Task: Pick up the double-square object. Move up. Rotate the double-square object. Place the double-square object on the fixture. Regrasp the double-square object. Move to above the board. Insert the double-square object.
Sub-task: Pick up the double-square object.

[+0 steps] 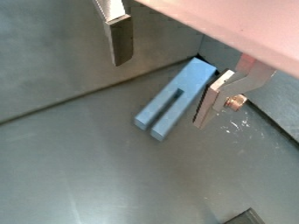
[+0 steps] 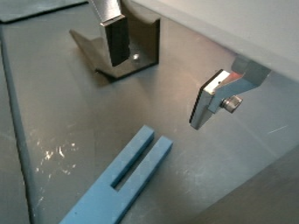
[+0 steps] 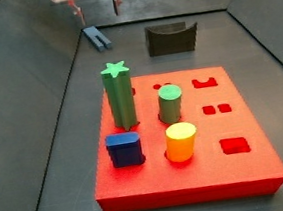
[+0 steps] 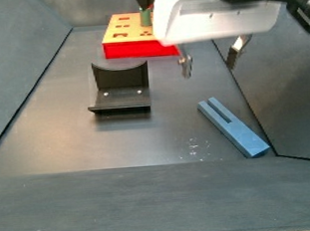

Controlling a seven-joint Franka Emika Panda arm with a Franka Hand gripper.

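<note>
Side view shows the double-square object (image 4: 234,125) lying flat on the worktop (image 4: 106,141), right of the fixture (image 4: 118,87). The gripper (image 4: 209,57) hangs above, jaws open and empty; centre them across the bar's narrow width before descending.

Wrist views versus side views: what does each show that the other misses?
Only the wrist views give a close look at the slot along the double-square object. Only the side views show the red board and its pegs. Both show the object lying on the floor, the fixture, and the gripper hanging near the object, jaws open and empty.
</note>
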